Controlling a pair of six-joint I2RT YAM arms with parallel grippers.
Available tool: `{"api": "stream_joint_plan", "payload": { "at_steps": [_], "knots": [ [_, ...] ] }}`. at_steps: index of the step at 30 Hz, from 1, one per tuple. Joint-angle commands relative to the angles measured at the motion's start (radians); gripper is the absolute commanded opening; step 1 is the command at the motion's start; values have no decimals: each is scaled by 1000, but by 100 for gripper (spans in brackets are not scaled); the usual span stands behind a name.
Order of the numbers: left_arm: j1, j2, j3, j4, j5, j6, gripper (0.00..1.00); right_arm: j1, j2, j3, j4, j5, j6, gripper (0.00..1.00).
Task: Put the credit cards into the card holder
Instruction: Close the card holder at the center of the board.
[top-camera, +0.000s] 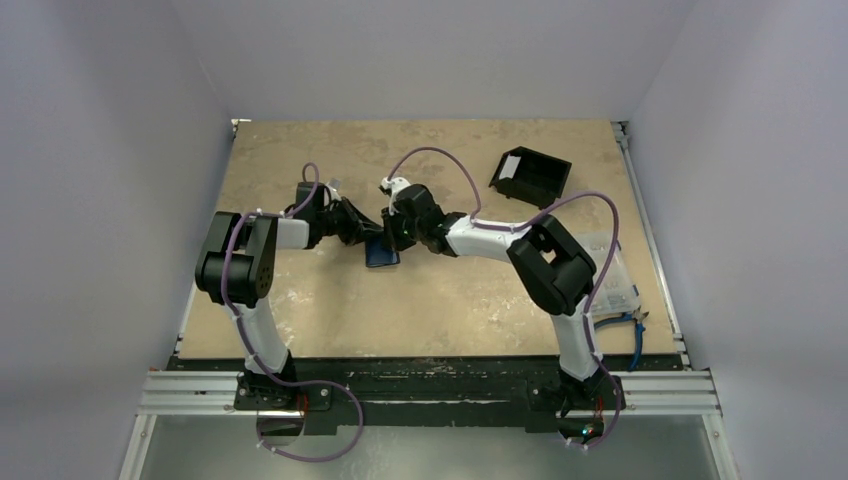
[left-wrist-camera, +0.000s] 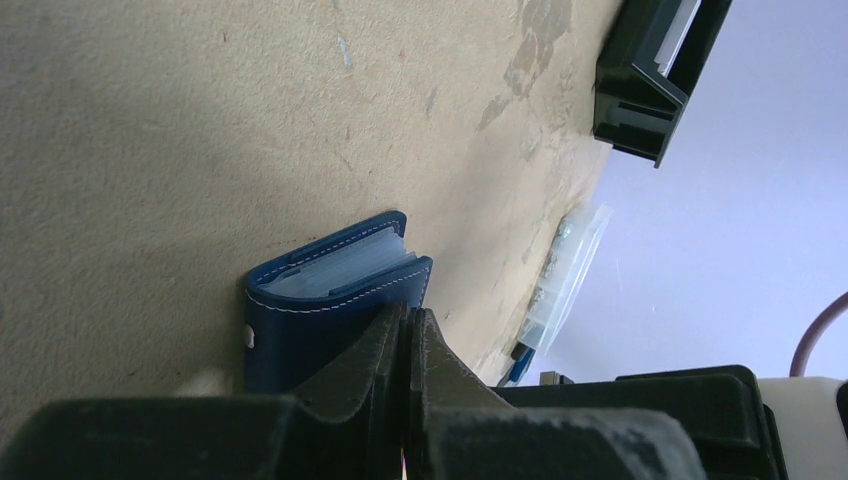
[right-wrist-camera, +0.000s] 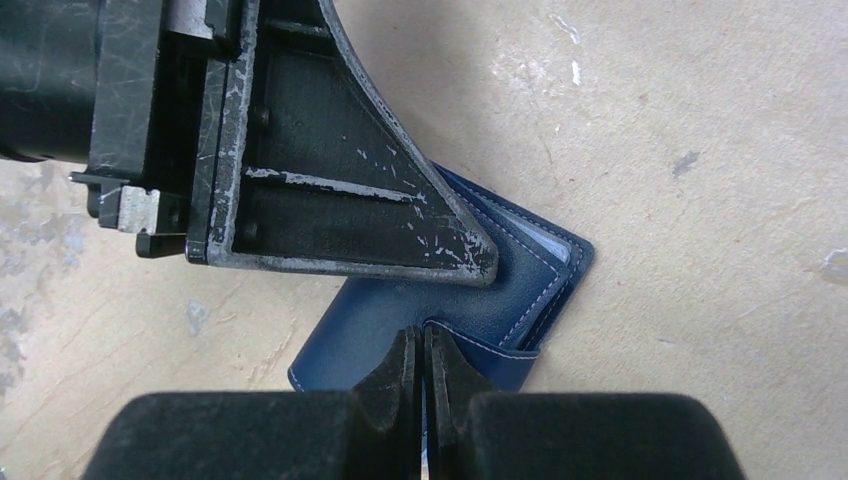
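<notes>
The navy-blue card holder (top-camera: 381, 253) lies at mid table between both grippers. In the left wrist view the card holder (left-wrist-camera: 320, 315) is nearly folded, with pale clear sleeves showing between its covers. My left gripper (left-wrist-camera: 408, 318) is shut, its tips resting on the top cover; it sits just left of the holder in the top view (top-camera: 362, 230). In the right wrist view my right gripper (right-wrist-camera: 420, 338) is shut on the raised edge of the holder's (right-wrist-camera: 345, 335) cover flap. The left gripper's finger (right-wrist-camera: 340, 200) lies across the holder. No loose credit card is in view.
A black open-sided box (top-camera: 530, 175) with a white label stands at the back right, also in the left wrist view (left-wrist-camera: 650, 80). A clear plastic compartment box (top-camera: 612, 275) and a blue-handled tool (top-camera: 636, 325) lie at the right edge.
</notes>
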Motion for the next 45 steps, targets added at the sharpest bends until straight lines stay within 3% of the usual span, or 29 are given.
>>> {"api": "stream_joint_plan", "payload": {
  "at_steps": [1, 13, 19, 32, 38, 45],
  "knots": [
    [1, 66, -48, -123, -154, 44, 0, 68, 136, -28, -351, 134, -25, 0],
    [1, 65, -43, -135, -160, 49, 0, 249, 264, 70, -518, 380, 73, 0],
    [3, 62, -41, -144, -168, 54, 0, 326, 346, 118, -571, 399, 94, 0],
    [3, 71, -25, -172, -184, 81, 0, 390, 591, 312, -683, 323, -18, 0],
    [3, 62, 2, -218, -170, 129, 0, 391, 718, 382, -707, 207, -72, 0],
    [2, 33, 47, -282, -120, 204, 0, 360, 599, 283, -620, 129, -77, 5]
  ]
}}
